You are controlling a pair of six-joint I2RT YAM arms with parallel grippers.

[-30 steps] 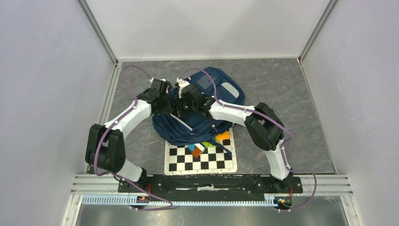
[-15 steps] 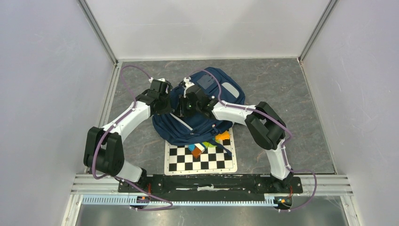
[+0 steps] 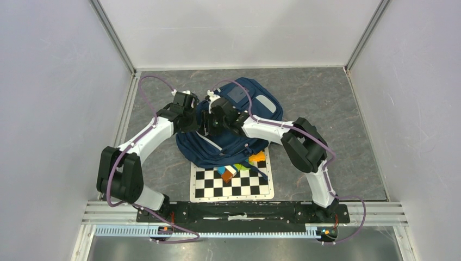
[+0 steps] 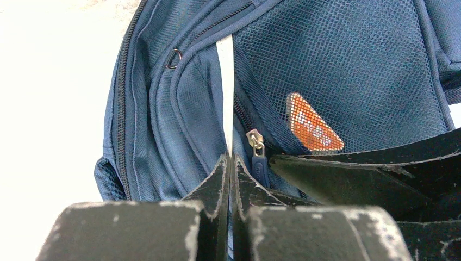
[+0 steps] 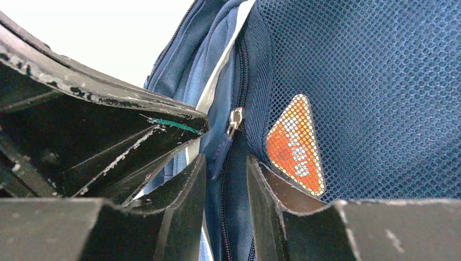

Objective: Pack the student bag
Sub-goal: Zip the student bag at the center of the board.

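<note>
The navy student bag point(image 3: 217, 152) lies mid-table, past the checkerboard. My left gripper point(image 3: 197, 120) is at its left side, shut on a fold of the fabric where a grey stripe point(image 4: 225, 81) runs into the jaws point(image 4: 230, 159). Just to its right hangs a zipper pull point(image 4: 258, 163). My right gripper point(image 3: 210, 117) comes in from the right, jaws apart, straddling the zip line and the blue pull tab point(image 5: 220, 157) below the metal slider point(image 5: 235, 119); the tab looks loose between the fingers. An orange triangular label point(image 5: 296, 144) shows behind the mesh pocket.
A black-and-white checkerboard point(image 3: 231, 187) lies in front of the bag, with coloured blocks point(image 3: 239, 167) along its far edge, partly under the bag. White walls enclose the table on the left, back and right.
My right gripper has stayed in about the same place and its jaws have spread wider. The left gripper has kept its hold in place.
</note>
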